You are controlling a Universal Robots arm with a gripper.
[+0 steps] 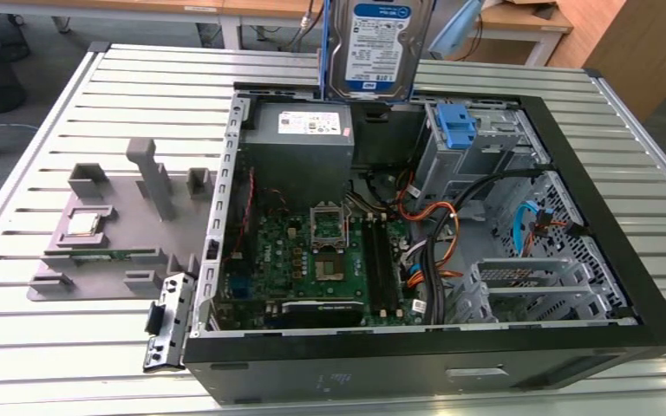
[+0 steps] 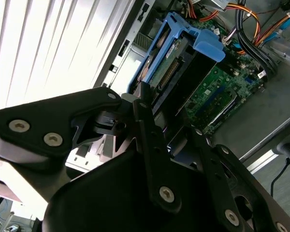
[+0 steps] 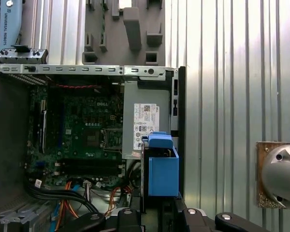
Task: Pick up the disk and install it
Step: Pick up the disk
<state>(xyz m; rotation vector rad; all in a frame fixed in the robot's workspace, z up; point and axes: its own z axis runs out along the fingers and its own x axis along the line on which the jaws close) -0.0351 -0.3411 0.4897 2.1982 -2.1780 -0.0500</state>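
Surface: slatted metal workbench, pale and ribbed, with wooden desks in the room behind.
Enclosure: black computer case lying on its side on the bench, side panel off, interior open upward.
Bench fixture: grey moulded holder on the exterior view's left of the case, well apart from the work.
Board: green motherboard, exposed on the case floor.
Supply unit: grey power supply with a white label, at the far end of the case.
Bay: bare metal drive cage in the far corner toward the exterior view's right, with a blue plastic bracket standing at its mouth.
Wiring: black and orange cables looping loosely between board and cage.
Task item: the disk hangs upright in the air above the far rim of the case, over the power supply, label toward the exterior camera. It sits in no bay.
Tool: the gripper has its black fingers pressed onto opposite sides of the disk, pinching it.
Risk, grip: the hold appears to bear near the blue carrier frame, and that plastic may flex and let the disk tilt or slip.
Risk, clearance: a low or skewed descent could knock the case rim, the power supply or the bracket.
Risk, wiring: a cable loop near the cage could snag the carrier and block seating.
Risk, drop: a release over the motherboard would likely damage both.
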